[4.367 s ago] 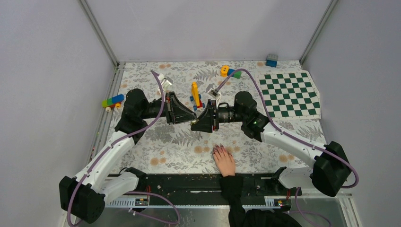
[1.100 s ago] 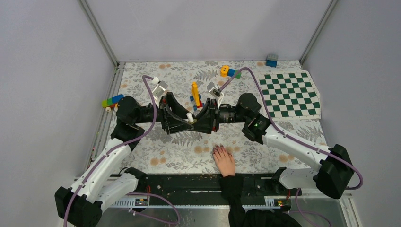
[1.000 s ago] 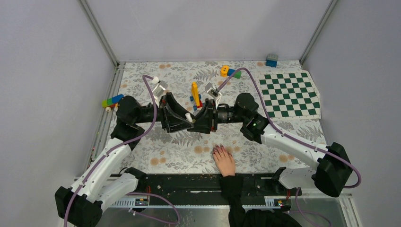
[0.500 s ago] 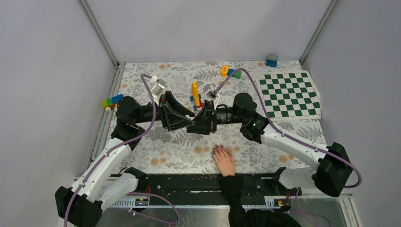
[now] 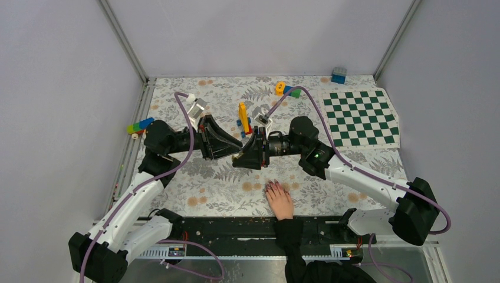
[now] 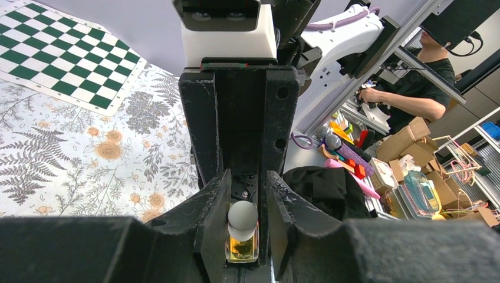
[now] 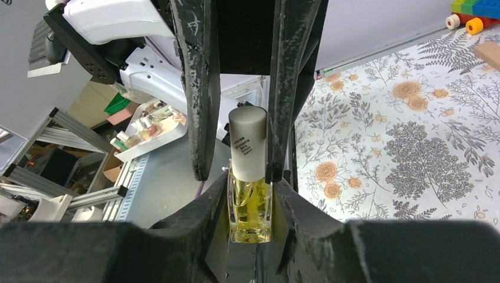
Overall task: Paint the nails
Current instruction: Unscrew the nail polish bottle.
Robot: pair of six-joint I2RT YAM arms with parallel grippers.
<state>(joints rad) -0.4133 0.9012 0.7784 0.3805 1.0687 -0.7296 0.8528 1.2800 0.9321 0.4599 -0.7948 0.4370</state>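
Bottle clamped in right gripper; cap print unreadable
Left gripper narrow round cap, grip unclear; nails nearby, apart

The right gripper was clamped on a small glass bottle of yellowish liquid, held upright with its pale grey cap rising above the fingertips. The left gripper reached in from the side with its dark fingers on either side of the cap, one showing a clear gap and the other seemingly touching it. To the right lay a floral cloth with coloured toy bricks and a wooden block at its far edge.
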